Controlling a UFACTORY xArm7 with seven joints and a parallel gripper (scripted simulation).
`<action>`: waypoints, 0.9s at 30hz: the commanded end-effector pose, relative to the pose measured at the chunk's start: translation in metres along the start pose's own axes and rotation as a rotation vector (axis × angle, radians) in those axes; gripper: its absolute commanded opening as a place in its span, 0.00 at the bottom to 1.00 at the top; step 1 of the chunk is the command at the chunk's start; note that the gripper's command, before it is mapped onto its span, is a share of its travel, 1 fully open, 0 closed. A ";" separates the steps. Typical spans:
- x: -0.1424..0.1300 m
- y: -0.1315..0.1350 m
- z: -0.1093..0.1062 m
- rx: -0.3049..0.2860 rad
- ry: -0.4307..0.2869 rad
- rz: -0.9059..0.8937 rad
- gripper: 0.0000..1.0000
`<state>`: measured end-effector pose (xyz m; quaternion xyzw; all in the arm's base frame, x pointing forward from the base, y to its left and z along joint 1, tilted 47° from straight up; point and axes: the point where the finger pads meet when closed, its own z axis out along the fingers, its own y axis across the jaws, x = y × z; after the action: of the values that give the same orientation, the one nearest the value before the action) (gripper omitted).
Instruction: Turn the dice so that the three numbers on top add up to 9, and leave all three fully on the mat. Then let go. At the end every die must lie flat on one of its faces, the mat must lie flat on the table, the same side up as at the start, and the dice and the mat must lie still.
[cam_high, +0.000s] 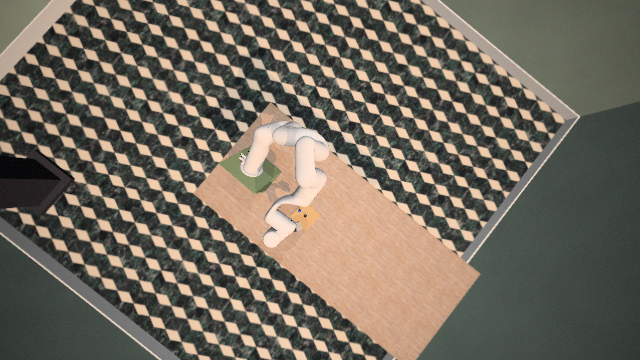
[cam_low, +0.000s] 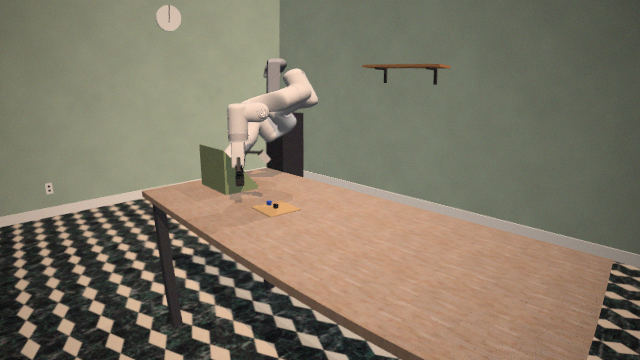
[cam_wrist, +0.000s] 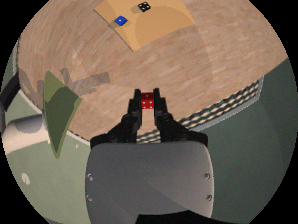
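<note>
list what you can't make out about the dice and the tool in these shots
- Red die, wrist view: the fingers cover its sides.
- Blue die and black die on the mat: top numbers too small in every view but the wrist view.
- Tool, top view: hidden under the arm.

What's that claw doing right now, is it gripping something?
Gripper: closed on the red die, held up off the table, away from the mat.
</note>
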<state>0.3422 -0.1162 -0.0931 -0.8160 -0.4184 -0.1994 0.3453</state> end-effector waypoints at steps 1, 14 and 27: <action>0.010 0.006 -0.003 -0.006 -0.003 0.075 0.11; 0.062 0.026 -0.007 -0.011 -0.004 0.445 0.11; 0.109 0.037 -0.007 -0.010 -0.001 0.753 0.11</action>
<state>0.4214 -0.0821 -0.0456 -0.9065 -0.1426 -0.0879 0.3876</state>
